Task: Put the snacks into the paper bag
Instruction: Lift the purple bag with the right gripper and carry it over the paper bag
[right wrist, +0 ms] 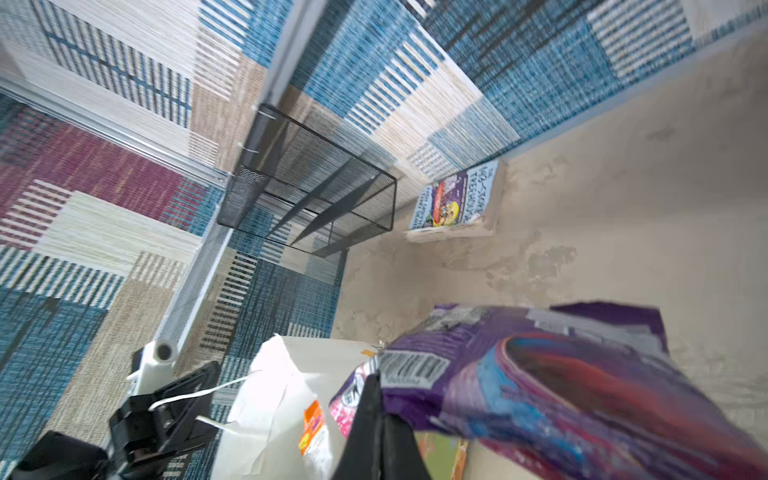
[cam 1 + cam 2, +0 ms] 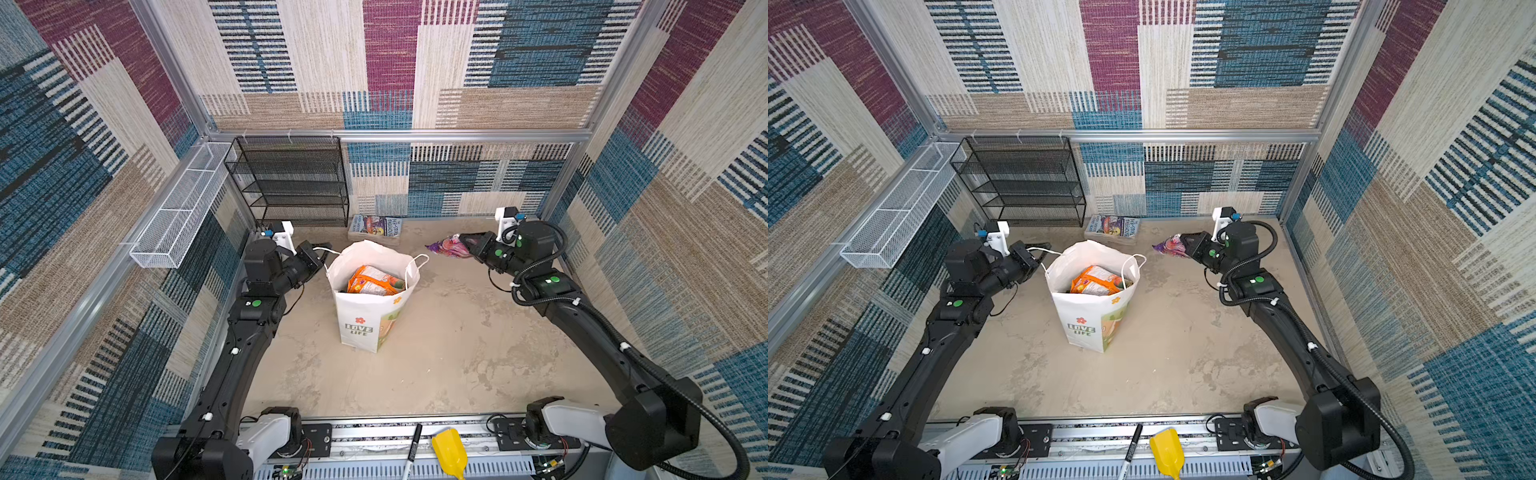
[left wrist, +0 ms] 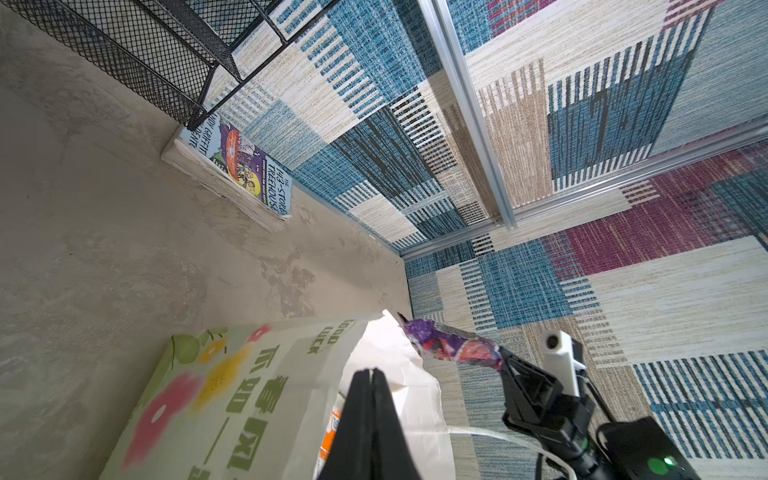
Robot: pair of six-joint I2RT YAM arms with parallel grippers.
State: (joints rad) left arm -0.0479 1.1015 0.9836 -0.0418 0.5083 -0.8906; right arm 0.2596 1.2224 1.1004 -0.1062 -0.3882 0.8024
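Mottled beige tabletop (image 2: 436, 365): the tall white paper gift bag (image 2: 365, 320) stands open, an orange snack packet (image 2: 372, 280) inside. Beside it the left gripper (image 2: 324, 247) pinches its white cord handle (image 2: 332, 251), likely steadying the mouth. The right gripper (image 2: 464, 243), clamped on a purple snack packet (image 2: 444, 246), hovers nearby.

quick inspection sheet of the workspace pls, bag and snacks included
surface: stained tabletop
job's things: paper bag upright, open, orange packet inside; purple packet held outside it
clutter: book flat by back wall; black rack; marker and yellow scoop on front rail
grippers: left gripper shut on the bag's handle; right gripper shut on purple packet
cables: black hose along right arm, clear of bag
surroundings: patterned walls, metal frame
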